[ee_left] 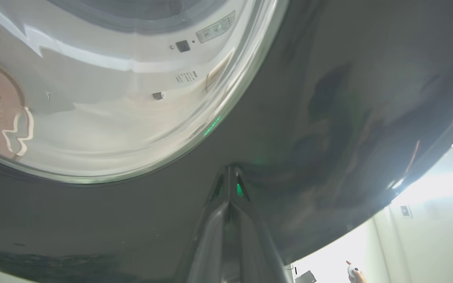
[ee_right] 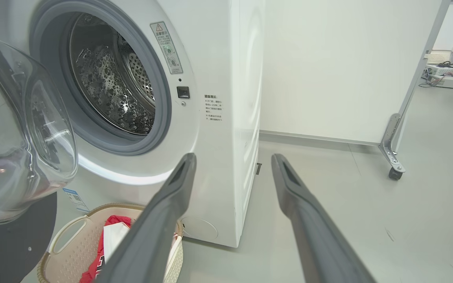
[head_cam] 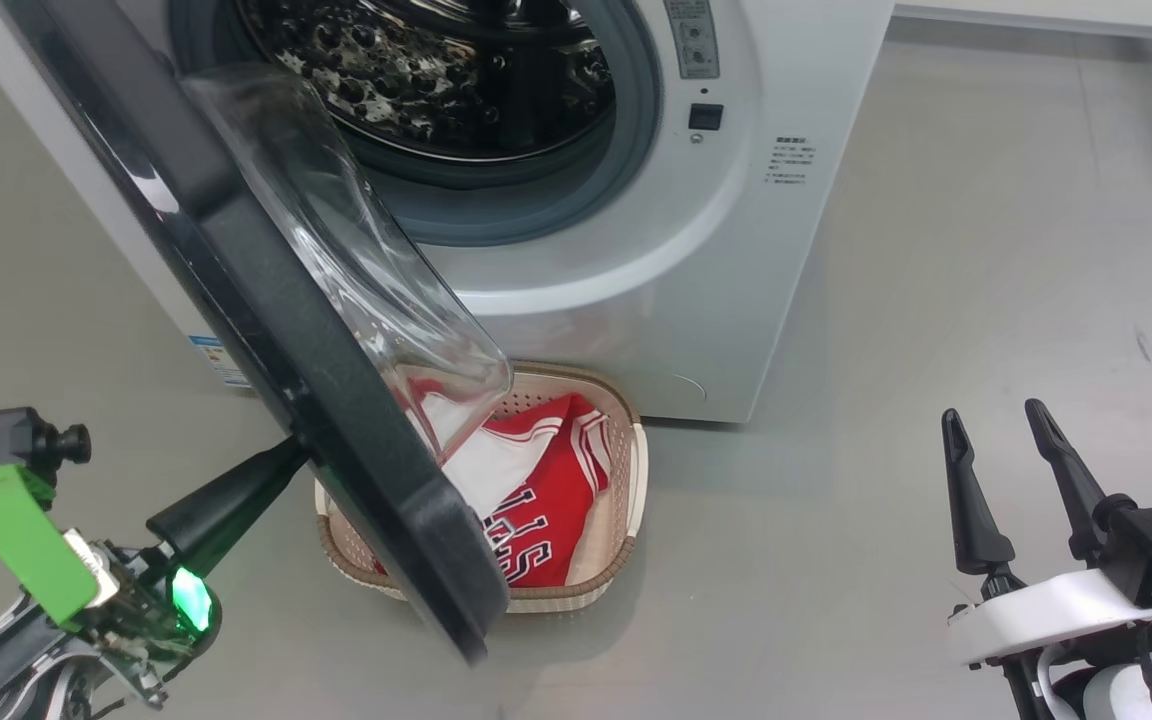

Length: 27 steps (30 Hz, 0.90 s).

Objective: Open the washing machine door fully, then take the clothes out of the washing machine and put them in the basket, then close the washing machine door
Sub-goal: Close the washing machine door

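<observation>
Nearest the robot, the left tool (head_cam: 286, 452) was pinched fully shut with nothing between its fingers, and its joined tips rested against the glossy black outer face of the washing machine door (head_cam: 266, 290); in the left wrist view the left tool (ee_left: 230, 169) met its own reflection on that dark surface (ee_left: 328, 118). At the robot's right the right tool (head_cam: 993, 412) hung over the bare floor (head_cam: 936, 250) with its two fingers spread wide, holding nothing and well apart from everything else. The door stood partly open, its lower edge reaching out over the basket (head_cam: 636, 470), and its clear bulging window (ee_right: 14, 137) faced the machine. The basket sat on the floor just beside the foot of the washing machine (head_cam: 636, 300), and the clothes (head_cam: 546, 500), a red jersey with white lining and lettering, lay crumpled inside it. Behind the door the grey gasket (head_cam: 536, 215) ringed the perforated steel drum (head_cam: 436, 70). Farther off, in the right wrist view, a white partition (ee_right: 328, 67) stood on a castor (ee_right: 394, 173).
</observation>
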Motion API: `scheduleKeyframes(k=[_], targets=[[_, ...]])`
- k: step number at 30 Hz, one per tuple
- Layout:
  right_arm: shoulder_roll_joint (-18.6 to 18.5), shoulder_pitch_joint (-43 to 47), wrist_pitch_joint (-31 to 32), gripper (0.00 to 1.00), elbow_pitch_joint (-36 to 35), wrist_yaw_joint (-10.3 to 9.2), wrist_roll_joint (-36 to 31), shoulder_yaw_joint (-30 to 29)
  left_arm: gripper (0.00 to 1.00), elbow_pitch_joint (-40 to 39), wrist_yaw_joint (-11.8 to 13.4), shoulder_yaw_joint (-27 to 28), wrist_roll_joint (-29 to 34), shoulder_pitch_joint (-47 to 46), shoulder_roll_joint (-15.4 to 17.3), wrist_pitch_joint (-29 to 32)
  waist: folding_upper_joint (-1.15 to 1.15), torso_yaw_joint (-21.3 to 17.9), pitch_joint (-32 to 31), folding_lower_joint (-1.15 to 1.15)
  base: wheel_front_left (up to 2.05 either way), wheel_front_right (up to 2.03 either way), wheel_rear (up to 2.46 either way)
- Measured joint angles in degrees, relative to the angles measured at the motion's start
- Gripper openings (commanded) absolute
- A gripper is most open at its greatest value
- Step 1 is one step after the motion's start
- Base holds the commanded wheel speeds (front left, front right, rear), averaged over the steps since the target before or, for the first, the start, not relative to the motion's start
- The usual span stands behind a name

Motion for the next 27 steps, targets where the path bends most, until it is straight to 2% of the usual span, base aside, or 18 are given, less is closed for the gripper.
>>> scheduleKeyframes(k=[17, 27], targets=[[0.38, -2.55, -2.12, 1.00, 1.10, 0.02, 0.99, -0.79, 0.00, 0.58, 0.52, -1.04, 2.54, -6.06, -2.08, -2.01, 0.00, -9.12, 4.77, 0.00, 0.00, 0.00, 0.00], [0.34, -2.60, -3.49, 1.00, 2.45, 0.00, 1.47, -2.38, 0.00, 1.81, -0.05, -0.91, 2.52, -8.31, -4.16, -3.10, 0.00, -11.53, 6.91, 0.00, 0.00, 0.00, 0.00]])
